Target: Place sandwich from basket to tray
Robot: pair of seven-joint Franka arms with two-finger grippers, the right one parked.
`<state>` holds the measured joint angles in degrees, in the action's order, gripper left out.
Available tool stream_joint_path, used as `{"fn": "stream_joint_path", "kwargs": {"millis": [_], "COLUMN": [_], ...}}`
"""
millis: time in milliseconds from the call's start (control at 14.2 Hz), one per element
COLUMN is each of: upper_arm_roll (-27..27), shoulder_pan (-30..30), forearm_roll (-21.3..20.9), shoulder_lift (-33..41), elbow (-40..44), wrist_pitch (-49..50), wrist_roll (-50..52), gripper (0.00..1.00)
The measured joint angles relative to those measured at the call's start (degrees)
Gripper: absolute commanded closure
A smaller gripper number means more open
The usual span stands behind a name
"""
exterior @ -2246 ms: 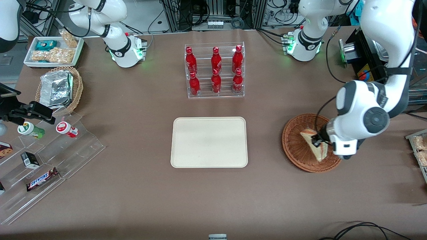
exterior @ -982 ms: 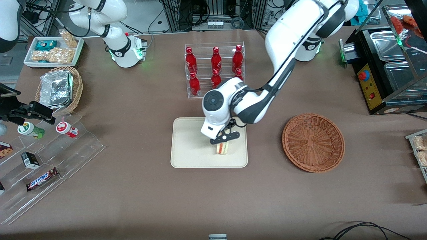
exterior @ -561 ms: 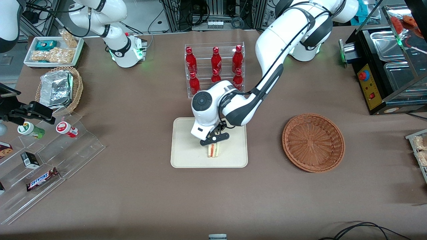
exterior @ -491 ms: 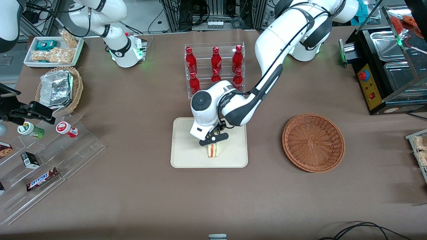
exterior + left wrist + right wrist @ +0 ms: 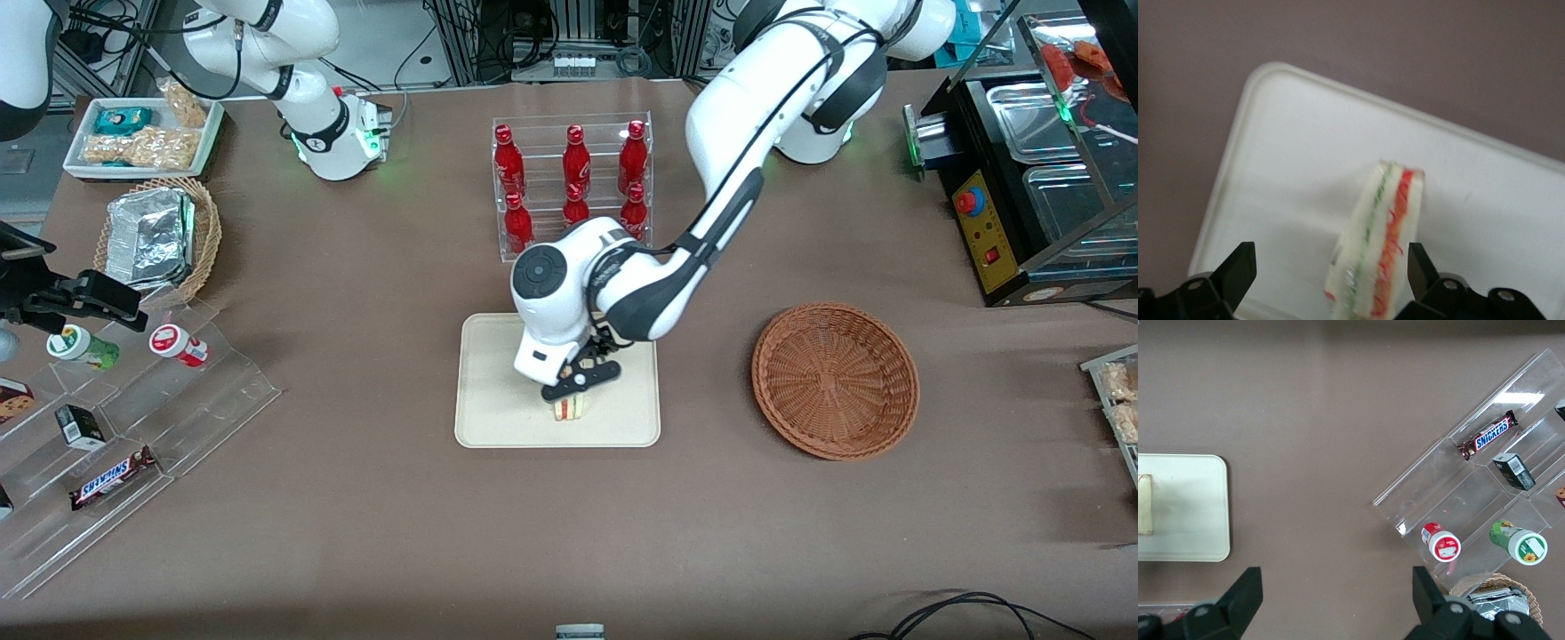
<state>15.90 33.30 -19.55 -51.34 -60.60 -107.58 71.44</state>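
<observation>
Front and wrist views, release on the tray. My tool [image 5: 580, 384] hangs just above the sandwich [image 5: 569, 407], which stands on edge on the tray [image 5: 498, 391], in the lower middle of the front frame, near the tray's middle. In the wrist view the tool's fingers [image 5: 1238, 270] stand wide apart on either side of the sandwich [image 5: 1381, 247], with a clear gap on one side; the tool grips nothing. The basket [image 5: 836, 380], at right of centre in the front frame, lies empty and well apart from the tray.

Step in hand, as I judge it: letting go and lifting clear. To do it well I raise the tool straight up and keep the fingers spread, so that neither brushes the bread. The wedge stands on a narrow face, so a sideways nudge would likely tip it flat or push it toward the low rim.

Surroundings: a clear rack of red bottles [image 5: 573, 187] stands above the tray in the front frame, close to my forearm, and is the one thing to watch on retreat. A foil-wrapped pack in a tan basket [image 5: 158, 236] and a stepped acrylic stand with snacks [image 5: 133, 427] lie at the left edge, toward the parked arm's end of the desk, out of the way.
</observation>
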Motion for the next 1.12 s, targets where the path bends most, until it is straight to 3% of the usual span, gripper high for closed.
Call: {"fn": "stream_joint_path", "kwargs": {"millis": [140, 421, 561, 842, 1123], "upper_arm_roll": [0.1, -0.3, -0.4, -0.5, -0.5], "shoulder_pan": [-4.0, -15.1, -22.0, -33.3, -40.9], "forearm_roll": [1.6, 11.0, 13.7, 14.4, 14.5], "shoulder_lift": [4.6, 15.7, 19.8, 24.9, 27.9], "elbow": [1.1, 1.2, 1.0, 0.7, -0.9], "wrist_pitch": [6.0, 21.0, 26.8, 37.4, 39.8], "wrist_roll": [-1.7, -17.7, -24.6, -37.8, -42.5], "gripper": [0.00, 0.00, 0.00, 0.00, 0.00]}}
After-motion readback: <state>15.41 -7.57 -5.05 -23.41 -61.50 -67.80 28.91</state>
